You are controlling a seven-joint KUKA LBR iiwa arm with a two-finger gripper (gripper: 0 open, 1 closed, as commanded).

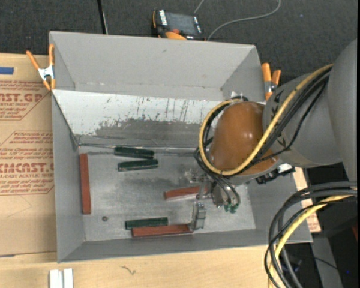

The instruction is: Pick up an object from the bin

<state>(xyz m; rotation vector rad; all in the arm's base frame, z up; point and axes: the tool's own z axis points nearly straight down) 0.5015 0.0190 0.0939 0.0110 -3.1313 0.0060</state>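
My gripper (199,216) hangs low over the bin's front right part, below the orange-brown wrist cover. Just to its left a short red-brown bar (180,193) lies flat on the floor, its right end under the gripper's body. In front of the gripper a longer red-brown bar (161,231) rests along the front wall, its right end close to the gripper's tip. A dark green bar (146,223) lies right behind that one. I see nothing held.
Two dark green bars (134,152) (137,165) lie near the back wall at the left middle. A long red-brown bar (84,183) runs along the left wall. The arm and its cables cover the bin's right side.
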